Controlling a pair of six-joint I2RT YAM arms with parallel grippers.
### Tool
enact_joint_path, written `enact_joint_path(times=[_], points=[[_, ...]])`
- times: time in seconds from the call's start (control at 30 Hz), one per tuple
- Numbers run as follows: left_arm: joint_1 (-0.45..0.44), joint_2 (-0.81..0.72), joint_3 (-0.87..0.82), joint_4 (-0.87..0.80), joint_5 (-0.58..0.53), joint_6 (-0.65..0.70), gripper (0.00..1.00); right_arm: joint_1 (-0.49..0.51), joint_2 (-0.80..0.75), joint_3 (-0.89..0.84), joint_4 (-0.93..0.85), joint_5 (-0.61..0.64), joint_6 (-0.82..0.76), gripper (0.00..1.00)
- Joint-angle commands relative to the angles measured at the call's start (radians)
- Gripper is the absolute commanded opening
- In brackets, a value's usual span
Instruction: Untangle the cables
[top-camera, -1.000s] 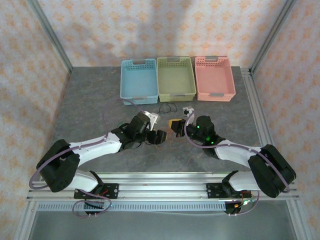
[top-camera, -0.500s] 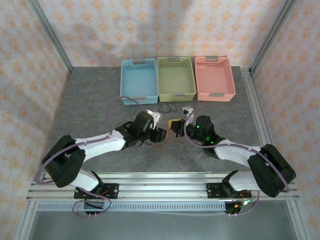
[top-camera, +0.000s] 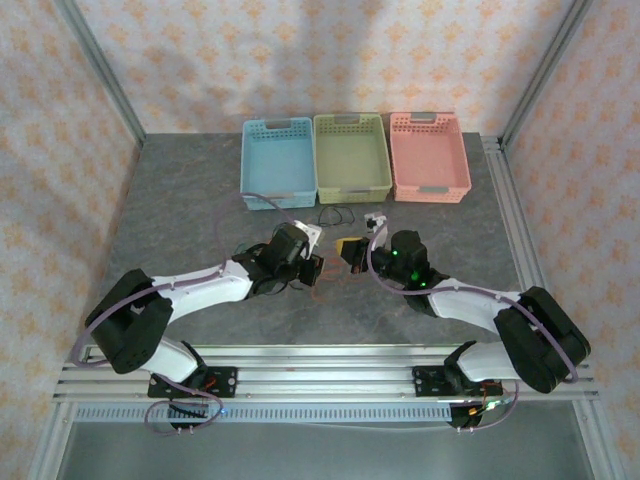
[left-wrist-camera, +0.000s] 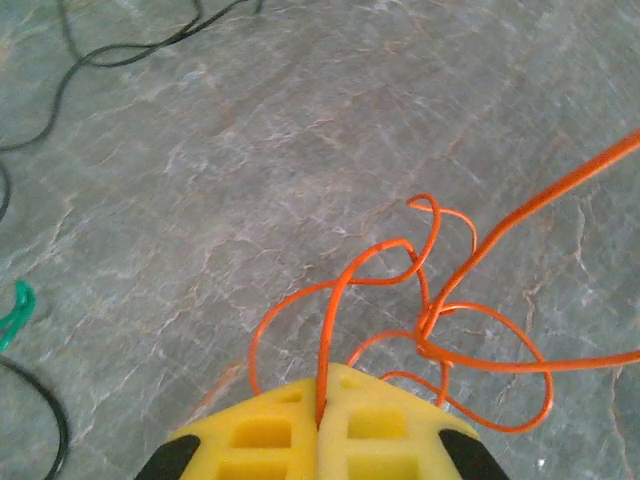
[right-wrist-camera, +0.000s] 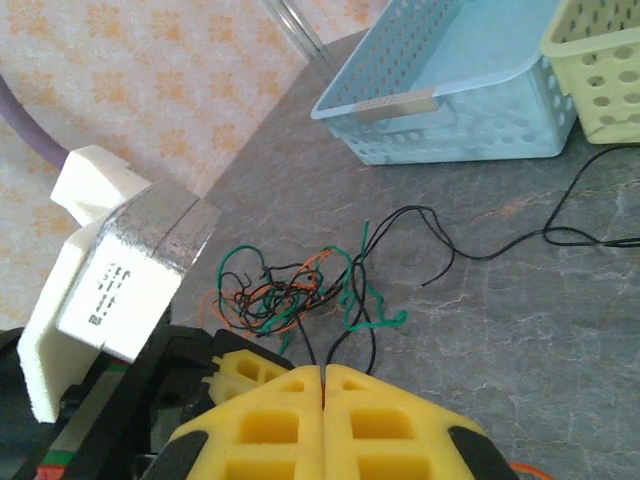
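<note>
Grey stone-patterned tabletop (top-camera: 180, 220) lay under papered walls in the overhead view. Three perforated plastic baskets stood along its far edge: a pale blue basket (top-camera: 278, 158), a yellow-green basket (top-camera: 351, 156) and a pink basket (top-camera: 429, 156). The left gripper (top-camera: 314, 268) and right gripper (top-camera: 352, 250) faced each other near the middle, close together. A loose thin black wire (top-camera: 335, 216) lay apart from them, just before the baskets.

From the left wrist, the yellow foam pads (left-wrist-camera: 260, 430) were pressed together on a thin red-orange wire (left-wrist-camera: 440, 330). That wire looped and crossed itself just ahead on the table. A green wire end (left-wrist-camera: 14, 310) lay at the left edge.

From the right wrist, that gripper's jaws were also shut, with a thin red-orange strand (right-wrist-camera: 303, 345) pinched at the seam. Ahead lay a tangle (right-wrist-camera: 275, 292) of black, green and orange wires on the table.

With both ends held, the arms should probably draw apart slowly and low. If the orange crossings tighten rather than slide, it would be better to stop and regrip nearer the knot.

Against the earlier overhead pictures, the left gripper had edged toward the right one and its jaws had gone from spread to shut. The right arm had not moved.
</note>
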Motion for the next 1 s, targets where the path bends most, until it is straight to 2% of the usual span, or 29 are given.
enact_joint_path(times=[0.0,0.1,0.27,0.37,0.57,0.67,0.7,0.8,0.83,0.9,0.97], points=[[-0.003,-0.079,0.013,-0.066,-0.18,-0.002,0.0,0.007,-0.027,0.035,-0.067,0.129,-0.039,0.0],[0.011,-0.146,-0.016,-0.097,-0.303,-0.023,0.0,0.007,-0.06,0.032,-0.136,0.271,-0.049,0.0],[0.061,-0.241,-0.063,-0.129,-0.413,-0.077,0.0,0.005,-0.1,0.025,-0.215,0.46,-0.051,0.0],[0.093,-0.281,-0.084,-0.137,-0.433,-0.101,0.0,0.006,-0.113,0.019,-0.225,0.507,-0.049,0.0],[0.1,-0.324,-0.101,-0.151,-0.476,-0.111,0.0,0.004,-0.123,0.013,-0.237,0.582,-0.042,0.0],[0.102,-0.328,-0.104,-0.15,-0.472,-0.113,0.0,0.005,-0.12,0.007,-0.219,0.58,-0.04,0.01],[0.102,-0.327,-0.103,-0.145,-0.466,-0.112,0.0,0.004,-0.118,0.005,-0.21,0.567,-0.041,0.07],[0.102,-0.325,-0.11,-0.125,-0.429,-0.104,0.0,0.005,-0.107,0.009,-0.195,0.533,-0.042,0.38],[0.102,-0.326,-0.113,-0.117,-0.418,-0.102,0.0,0.004,-0.104,0.01,-0.192,0.524,-0.046,0.44],[0.102,-0.329,-0.118,-0.102,-0.397,-0.099,0.0,0.004,-0.098,0.013,-0.187,0.507,-0.045,0.53],[0.102,-0.334,-0.121,-0.095,-0.386,-0.097,0.0,0.005,-0.095,0.011,-0.176,0.487,-0.048,0.55]])
